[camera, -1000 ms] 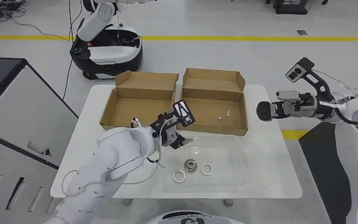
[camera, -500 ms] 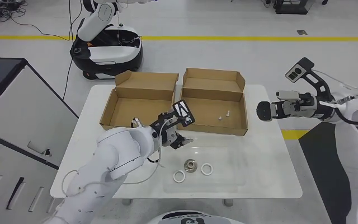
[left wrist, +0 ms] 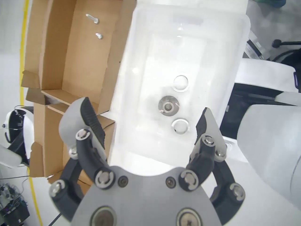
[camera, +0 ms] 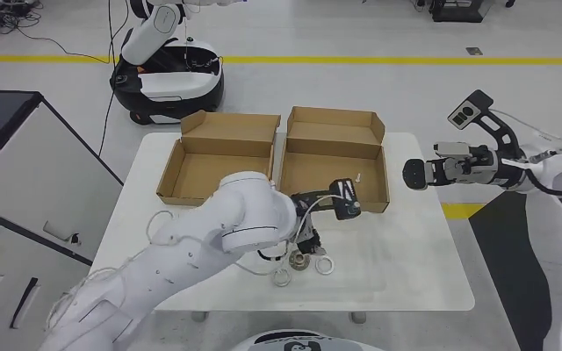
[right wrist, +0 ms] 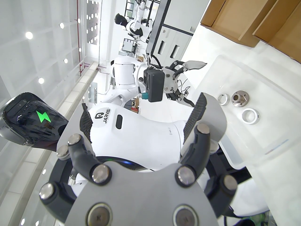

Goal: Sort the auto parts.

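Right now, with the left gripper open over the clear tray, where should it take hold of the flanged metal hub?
From straight above, probably: the hub lies flat, flange apparently down, so grip its raised centre collar. One ring and another ring flank it on opposite sides; close the left gripper across the free sides.

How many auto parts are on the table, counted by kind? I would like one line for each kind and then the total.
Metal rings: 2, in the clear tray
Flanged hub: 1, in the same tray, between the rings
Small pins: 2, in the cardboard box
Total: 5
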Robot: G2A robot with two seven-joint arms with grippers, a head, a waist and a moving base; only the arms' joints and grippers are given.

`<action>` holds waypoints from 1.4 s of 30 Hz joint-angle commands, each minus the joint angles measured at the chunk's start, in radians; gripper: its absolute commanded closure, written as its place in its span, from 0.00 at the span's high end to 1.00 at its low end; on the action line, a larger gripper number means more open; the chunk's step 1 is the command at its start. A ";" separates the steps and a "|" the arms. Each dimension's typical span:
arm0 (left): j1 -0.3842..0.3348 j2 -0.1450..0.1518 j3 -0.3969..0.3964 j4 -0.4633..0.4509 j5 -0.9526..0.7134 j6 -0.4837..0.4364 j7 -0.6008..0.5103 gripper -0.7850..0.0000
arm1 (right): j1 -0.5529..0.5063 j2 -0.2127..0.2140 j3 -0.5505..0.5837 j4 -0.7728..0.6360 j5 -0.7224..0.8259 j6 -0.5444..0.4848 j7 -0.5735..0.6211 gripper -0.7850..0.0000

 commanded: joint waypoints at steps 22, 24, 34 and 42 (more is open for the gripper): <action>-0.303 -0.097 0.407 0.240 -0.187 0.131 0.002 1.00 | 0.000 0.000 0.000 0.000 0.000 0.000 0.000 1.00; -0.304 -0.102 0.423 0.248 -0.182 0.131 0.002 0.98 | 0.000 0.000 0.000 0.000 0.000 0.000 0.000 1.00; -0.269 -0.121 0.446 0.268 -0.164 0.095 0.054 0.82 | 0.000 0.000 0.000 0.000 0.000 0.000 0.000 1.00; -0.244 -0.141 0.473 0.311 -0.128 0.073 0.052 0.71 | 0.000 0.000 0.000 0.000 0.000 0.000 0.000 1.00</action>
